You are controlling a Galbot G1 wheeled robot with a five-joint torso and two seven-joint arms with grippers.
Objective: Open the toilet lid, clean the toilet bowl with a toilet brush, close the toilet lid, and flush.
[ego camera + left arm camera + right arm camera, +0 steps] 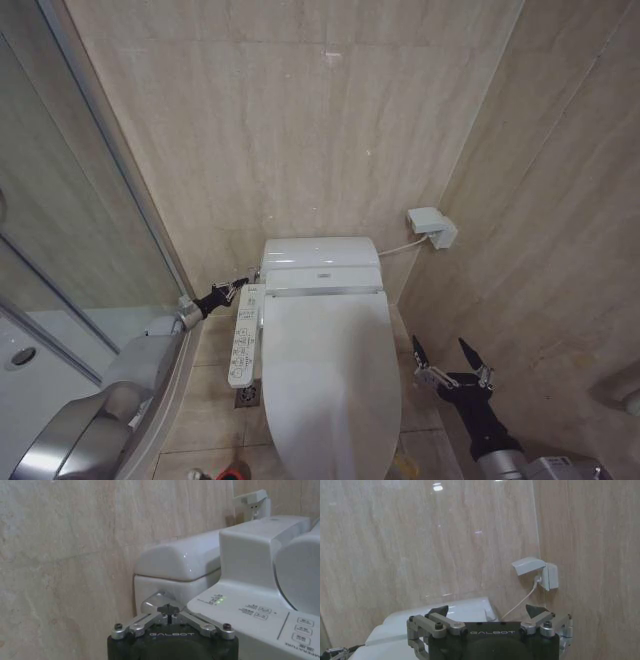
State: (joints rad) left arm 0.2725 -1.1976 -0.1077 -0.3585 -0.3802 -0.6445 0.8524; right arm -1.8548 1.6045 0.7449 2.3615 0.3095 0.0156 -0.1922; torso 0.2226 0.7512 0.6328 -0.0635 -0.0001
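Nearest the robot, the large glossy white plastic toilet lid [328,385] lay shut and flat over the bowl, running from the bottom of the head view back to the hinge housing. It looked stiff, light for its size and slick, so a pinch on its smooth top would likely slip. The better hold, as far as could be judged, was under its front or side edge, lifting gently because the hinge would resist a sideways pull.

Just beside the lid on the robot's right, the right gripper [450,353] hung above the floor tiles, its black forearm rising from the lower corner of the view. Its two fingers were spread wide with nothing between them. It stood apart from the lid, and the right wrist view placed it facing the beige marble-look wall [420,536] and the white wall socket with its raised cover [536,572].

Farther back on the left, the long white button-covered control panel [244,336] ran along the seat's side. The left gripper [236,288] reached past the panel's far end from a grey arm, with its fingers pressed together to a point, empty. In the left wrist view that tip sat at a small grey fitting [155,602] on the side of the white ceramic tank body [175,564], though contact could not be confirmed.
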